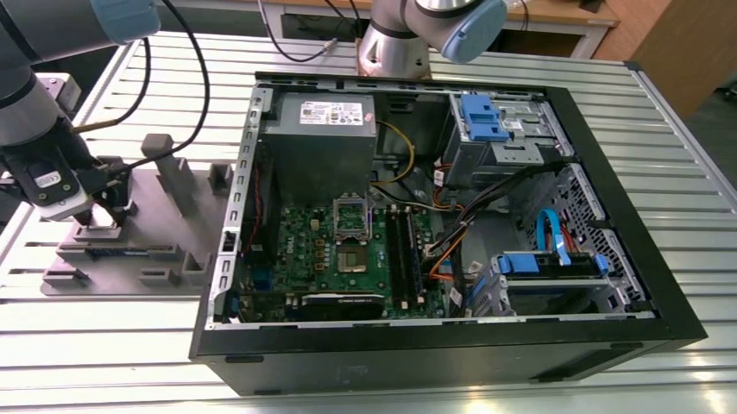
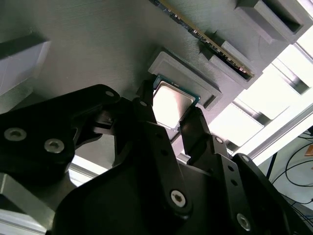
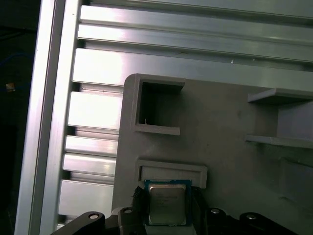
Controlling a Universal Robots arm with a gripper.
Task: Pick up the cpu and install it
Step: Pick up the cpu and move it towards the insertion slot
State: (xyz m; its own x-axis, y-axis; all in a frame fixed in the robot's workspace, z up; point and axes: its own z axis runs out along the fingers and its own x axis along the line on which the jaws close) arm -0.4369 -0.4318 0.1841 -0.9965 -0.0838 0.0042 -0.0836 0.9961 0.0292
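The cpu (image 2: 170,102) is a small square chip with a dull silver top and a green rim (image 3: 167,202). It sits at a raised pocket of the grey fixture plate (image 3: 225,147). My gripper (image 2: 171,111) is down over it, with a black finger against each of two opposite edges, shut on the chip. In the exterior view the gripper (image 1: 99,221) stands low over the fixture (image 1: 138,259), at the exterior view's left of the open computer case (image 1: 645,285). The metal-framed socket (image 1: 351,213) on the green motherboard (image 1: 311,250) has its lid up.
A memory stick (image 2: 210,40) stands edge-up in a slot of the fixture beside the pocket. Upright grey posts (image 1: 173,177) rise from the fixture between gripper and case. Inside the case are a grey power supply (image 1: 317,129), cables (image 1: 461,224) and blue drive brackets (image 1: 547,263).
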